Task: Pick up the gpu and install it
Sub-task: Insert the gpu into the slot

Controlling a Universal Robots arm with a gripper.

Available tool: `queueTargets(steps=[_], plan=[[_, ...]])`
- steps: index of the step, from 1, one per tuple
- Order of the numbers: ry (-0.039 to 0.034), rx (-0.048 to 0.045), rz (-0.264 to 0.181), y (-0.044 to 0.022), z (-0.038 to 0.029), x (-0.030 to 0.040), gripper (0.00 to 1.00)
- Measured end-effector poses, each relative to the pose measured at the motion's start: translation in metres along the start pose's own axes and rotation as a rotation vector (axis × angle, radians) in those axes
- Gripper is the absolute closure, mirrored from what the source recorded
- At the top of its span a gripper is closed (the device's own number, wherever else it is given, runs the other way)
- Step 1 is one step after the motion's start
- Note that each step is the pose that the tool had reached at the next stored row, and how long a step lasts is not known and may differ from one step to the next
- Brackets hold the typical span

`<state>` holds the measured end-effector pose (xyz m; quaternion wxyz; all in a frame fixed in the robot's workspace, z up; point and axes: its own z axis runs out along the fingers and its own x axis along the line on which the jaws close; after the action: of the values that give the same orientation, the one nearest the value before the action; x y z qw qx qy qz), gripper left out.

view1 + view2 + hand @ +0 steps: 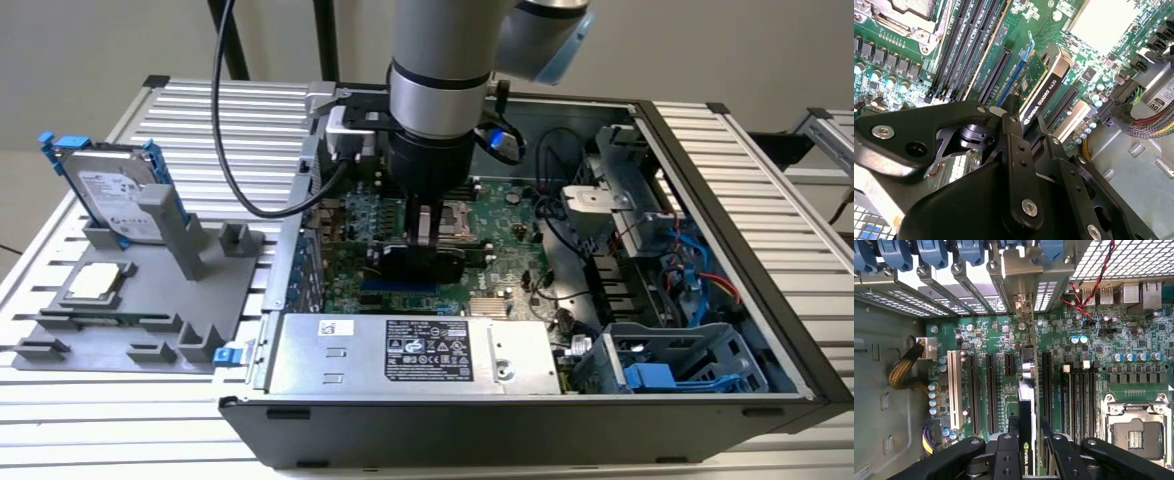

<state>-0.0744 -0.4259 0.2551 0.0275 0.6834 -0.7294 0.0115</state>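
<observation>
The black two-fingered gripper [424, 238] on the grey robot arm is down inside the open black computer case [534, 420], in the middle of the exterior view. Its fingers [1015, 150] pinch the flat green and black gpu [1040, 90], held on its edge over the green motherboard [999, 345] slots.

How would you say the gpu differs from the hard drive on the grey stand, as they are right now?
The gpu is held on edge in the gripper over the motherboard inside the case, while the hard drive stands untouched in the grey stand outside it. The gpu shows a black shroud and green board; the hard drive is silver in a blue frame. Both are flat, rectangular and stand on edge.
</observation>
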Motion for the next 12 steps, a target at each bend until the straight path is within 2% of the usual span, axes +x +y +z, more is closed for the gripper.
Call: queueTargets(steps=[12], plan=[[-0.0026, 0.0006, 0.001, 0.0, 0.0026, 0.0021, 1.0]])
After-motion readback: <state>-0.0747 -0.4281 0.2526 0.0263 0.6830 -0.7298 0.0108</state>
